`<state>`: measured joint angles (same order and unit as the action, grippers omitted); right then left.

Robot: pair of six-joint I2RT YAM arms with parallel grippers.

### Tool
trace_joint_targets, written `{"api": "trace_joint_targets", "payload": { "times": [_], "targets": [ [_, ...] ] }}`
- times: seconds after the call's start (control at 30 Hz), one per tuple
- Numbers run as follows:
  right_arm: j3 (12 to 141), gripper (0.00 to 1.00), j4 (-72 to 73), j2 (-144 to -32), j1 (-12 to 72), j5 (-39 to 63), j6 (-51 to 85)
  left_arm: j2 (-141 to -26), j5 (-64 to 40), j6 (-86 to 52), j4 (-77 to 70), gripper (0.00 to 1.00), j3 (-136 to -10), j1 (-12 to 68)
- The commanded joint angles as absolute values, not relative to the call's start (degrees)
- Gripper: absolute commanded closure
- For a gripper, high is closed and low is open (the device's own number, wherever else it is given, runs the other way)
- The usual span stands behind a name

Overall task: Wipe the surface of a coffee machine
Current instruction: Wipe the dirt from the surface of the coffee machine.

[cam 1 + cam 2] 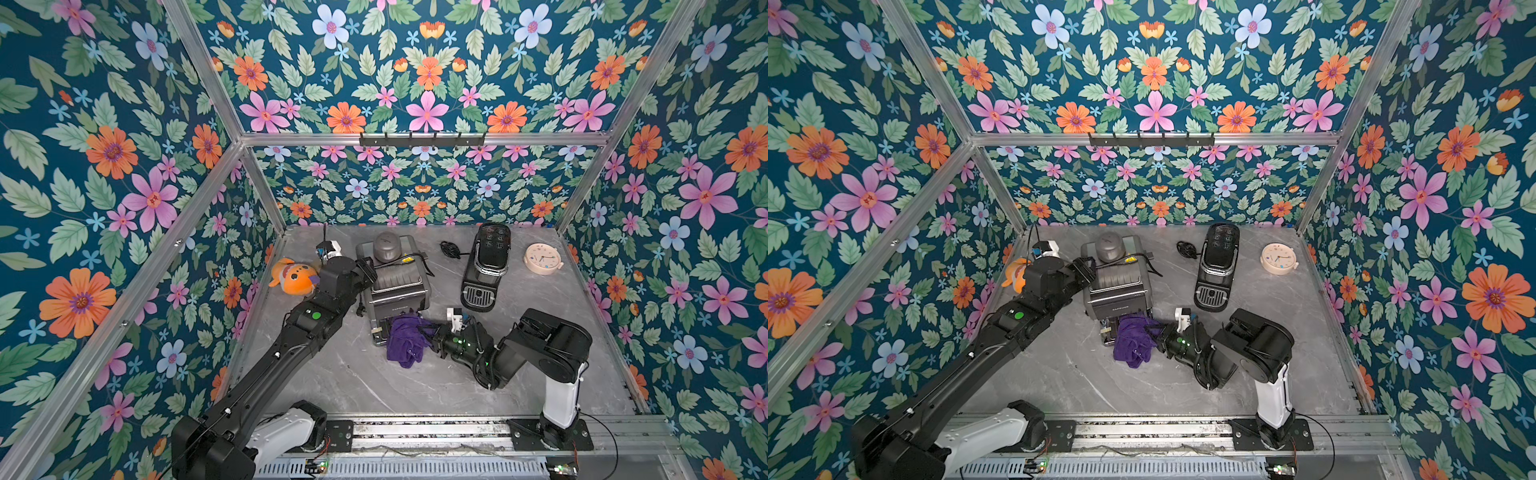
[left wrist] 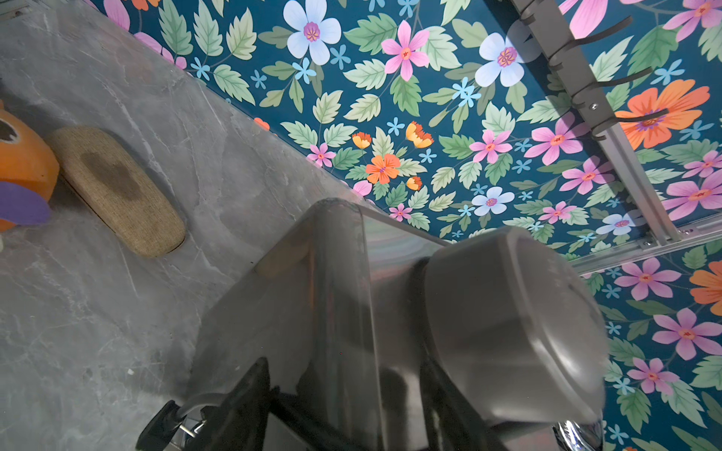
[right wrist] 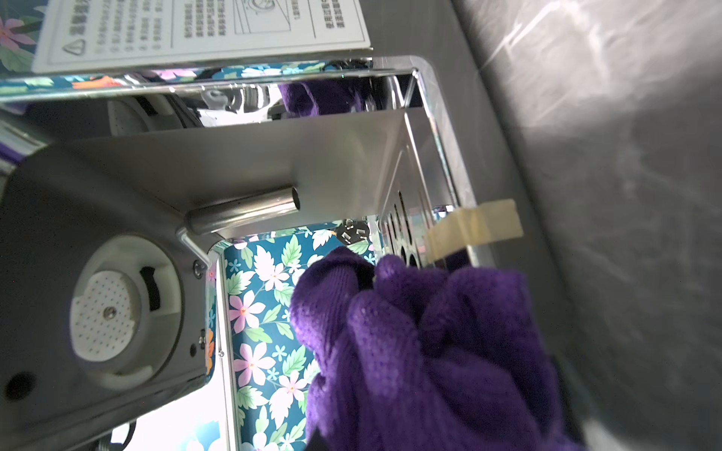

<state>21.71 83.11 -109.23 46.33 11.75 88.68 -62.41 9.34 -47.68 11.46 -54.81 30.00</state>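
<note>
A grey coffee machine (image 1: 395, 286) (image 1: 1117, 286) stands mid-table in both top views. My left gripper (image 1: 368, 267) (image 1: 1086, 266) is part open at its upper left side. In the left wrist view the two dark fingers (image 2: 258, 375) straddle the machine's metal body (image 2: 351, 296), beside its domed lid (image 2: 508, 332). My right gripper (image 1: 430, 332) (image 1: 1156, 332) is shut on a bunched purple cloth (image 1: 405, 338) (image 3: 429, 351). The cloth rests against the machine's lower front by the drip tray (image 3: 422, 183), below the brew head (image 3: 105, 308). The right fingertips are buried in the cloth.
A black capsule coffee machine (image 1: 484, 266) stands to the right, with a coiled black cord (image 1: 451, 249) behind it and a cream clock (image 1: 542, 257) at the far right. An orange plush toy (image 1: 293, 278) lies by the left wall, with a beige pad (image 2: 117, 187) near it.
</note>
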Motion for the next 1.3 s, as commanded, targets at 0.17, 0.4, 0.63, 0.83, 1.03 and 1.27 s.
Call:
{"api": "trace_joint_targets", "payload": {
  "times": [0.17, 0.4, 0.63, 0.83, 1.03, 1.27],
  "targets": [
    [17.9, 1.0, 78.3, -104.2, 47.0, 12.0, 86.2, -62.3, 7.6, -44.0, 21.1, 0.4, -57.7, 29.9],
    [14.9, 1.0, 70.1, -95.7, 47.7, 13.1, 82.3, -61.8, 8.3, -42.8, 22.3, 0.4, -60.7, 29.9],
    [16.6, 1.0, 39.5, -75.5, 48.1, 11.4, 73.6, -61.1, 8.8, -42.0, 23.9, 0.41, -62.8, 29.9],
    [25.8, 1.0, -5.2, -48.0, 48.3, 3.9, 61.9, -60.0, 11.8, -39.2, 26.8, 0.41, -67.2, 29.9],
    [45.5, 1.0, -42.1, -35.8, 48.3, -3.2, 52.5, -61.0, 11.1, -34.7, 26.8, 0.41, -73.5, 29.9],
    [77.7, 1.0, -62.7, -51.2, 41.4, -6.8, 33.5, -72.1, 2.2, -32.1, 21.5, 0.44, -83.3, 32.5]
  ]
}}
